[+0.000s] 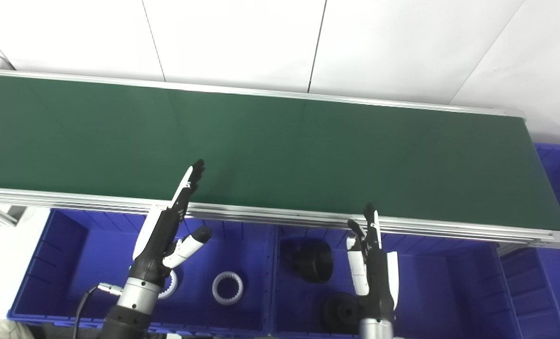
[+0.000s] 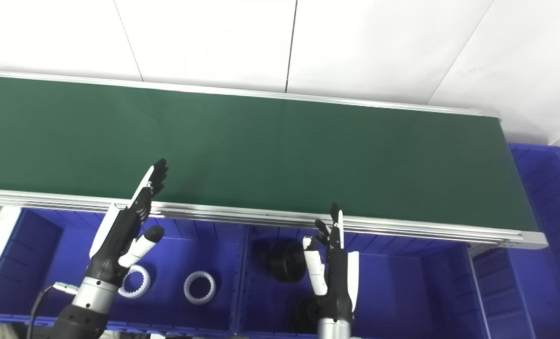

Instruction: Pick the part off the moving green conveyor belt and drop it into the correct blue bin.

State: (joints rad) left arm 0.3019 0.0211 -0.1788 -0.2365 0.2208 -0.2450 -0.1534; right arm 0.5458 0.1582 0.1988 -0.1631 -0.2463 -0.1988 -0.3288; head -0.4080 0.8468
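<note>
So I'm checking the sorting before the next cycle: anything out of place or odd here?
Nothing stands out. White toothed rings lie in the left blue plastic bin, black round parts in the right one; the green conveyor belt carries no part.

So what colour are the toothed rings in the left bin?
White rings, clearest in the right eye view.

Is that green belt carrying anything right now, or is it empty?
Empty in the stretch shown: the green conveyor belt is bare green throughout. The belt runs past the left edge, so anything there is out of view.
</note>
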